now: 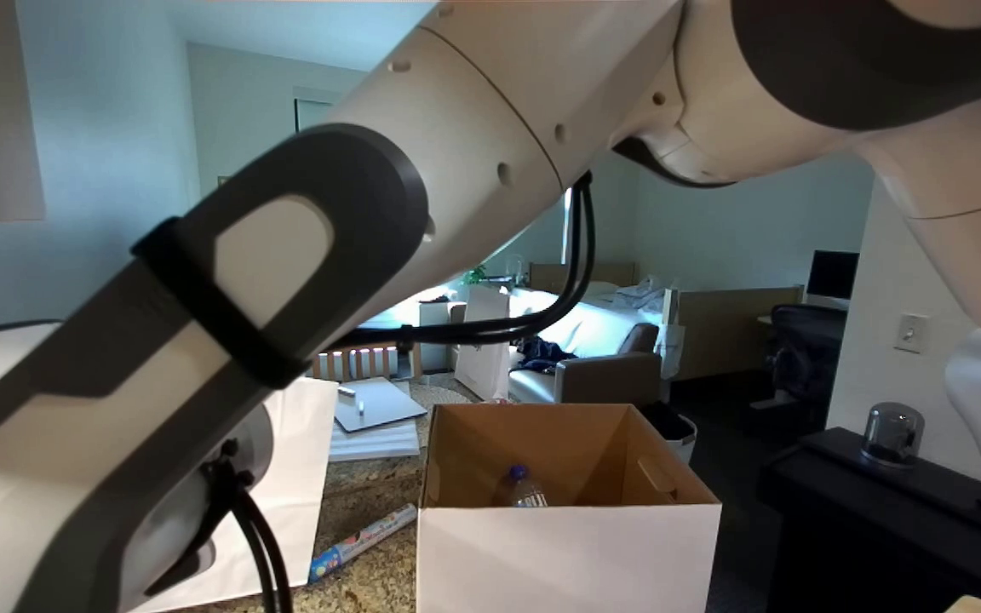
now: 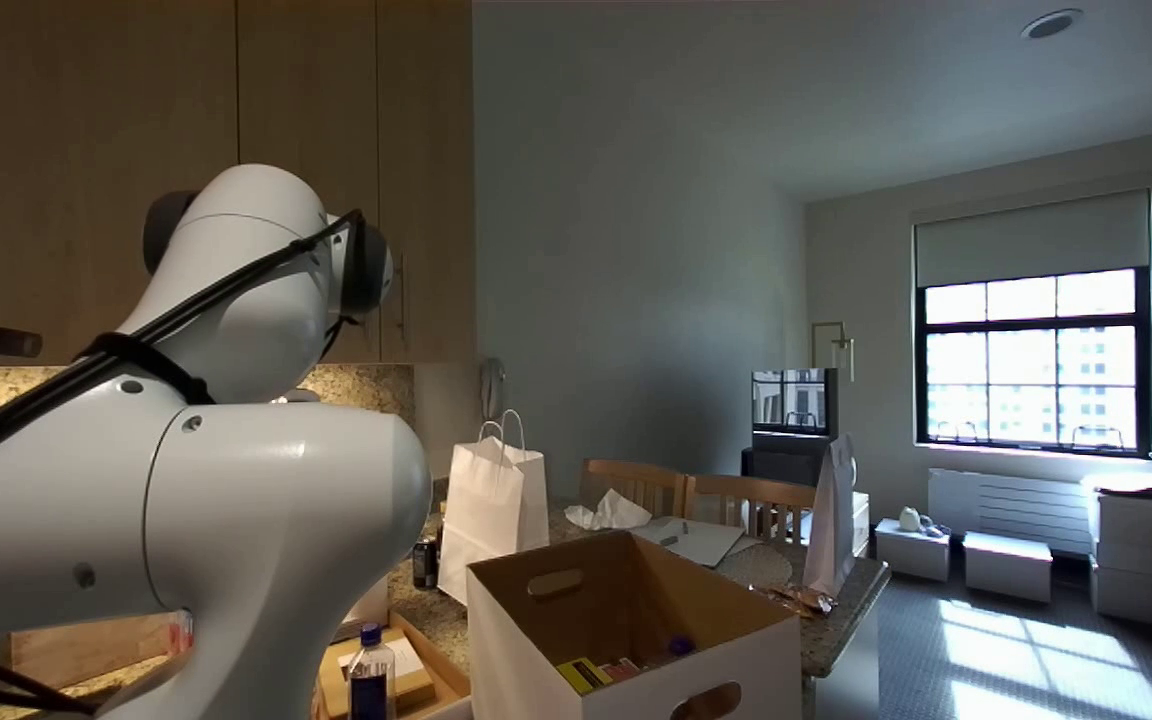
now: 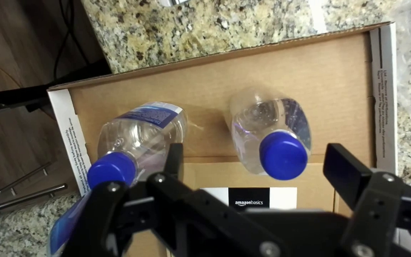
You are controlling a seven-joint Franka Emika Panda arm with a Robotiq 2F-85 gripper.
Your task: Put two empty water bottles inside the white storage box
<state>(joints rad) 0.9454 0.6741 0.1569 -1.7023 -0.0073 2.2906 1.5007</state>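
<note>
Looking down, the wrist view gives a clear water bottle (image 3: 262,125) near the middle and a second bottle (image 3: 141,137) to its left, both blue-capped, set in a shallow cardboard tray (image 3: 205,84) on a speckled stone counter (image 3: 191,28); a package (image 3: 250,198) printed "amazonbasics" lies in the tray beside them; both exterior views show the white storage box (image 1: 567,558), open at the top; an exterior view shows a blue-capped bottle (image 1: 528,492) inside it, its clear upper part visible; an exterior view that catches only a blue cap (image 2: 680,645) in there adds a yellow packet (image 2: 584,675) in the box, an upright bottle (image 2: 372,675) beside it (whether one of the tray's pair cannot be told), and a white paper bag (image 2: 494,520) behind; in an exterior view a printed tube (image 1: 363,542) lies on the counter just beside the box.

Only the wrist view shows the black gripper (image 3: 254,159); its fingers (image 3: 344,175) are spread wide, and the water bottle near the middle appears between them, with space showing on both sides; nothing is gripped; one finger overlaps the second bottle's edge in this view, and whether they touch cannot be told.
</note>
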